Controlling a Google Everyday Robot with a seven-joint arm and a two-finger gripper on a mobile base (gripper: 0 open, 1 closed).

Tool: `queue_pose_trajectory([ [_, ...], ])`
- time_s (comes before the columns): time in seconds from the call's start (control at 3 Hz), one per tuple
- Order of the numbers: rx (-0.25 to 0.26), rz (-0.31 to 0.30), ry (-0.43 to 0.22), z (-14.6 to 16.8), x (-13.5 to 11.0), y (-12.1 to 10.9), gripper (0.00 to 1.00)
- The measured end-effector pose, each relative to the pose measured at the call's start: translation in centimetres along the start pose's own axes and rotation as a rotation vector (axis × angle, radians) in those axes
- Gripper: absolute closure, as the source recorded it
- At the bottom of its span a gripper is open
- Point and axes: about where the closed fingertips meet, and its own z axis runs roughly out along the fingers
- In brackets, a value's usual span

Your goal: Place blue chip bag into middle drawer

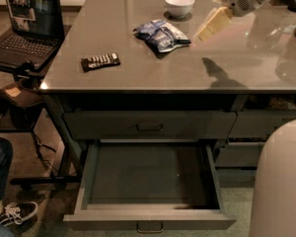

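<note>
On the tabletop (138, 75) the blue chip bag (161, 35) lies just beside the raised fingers (201, 35), open and empty

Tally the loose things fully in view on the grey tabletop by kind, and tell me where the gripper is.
Snack bags: 1, the blue chip bag
Bowls: 1, the white bowl
Bars: 1, the black bar
Total: 3
The gripper hovers over the tabletop, to the right of the blue chip bag and apart from it.
</note>
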Motion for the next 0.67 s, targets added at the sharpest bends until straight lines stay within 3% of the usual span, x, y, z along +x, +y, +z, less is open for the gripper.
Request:
queue_pose_trajectory([
  [0.33,0.000,0.000,0.000,0.0,0.0,0.0,0.00],
  [0.67,-0.038,0.011,-0.073,4.2,-0.7,-0.2,0.00],
])
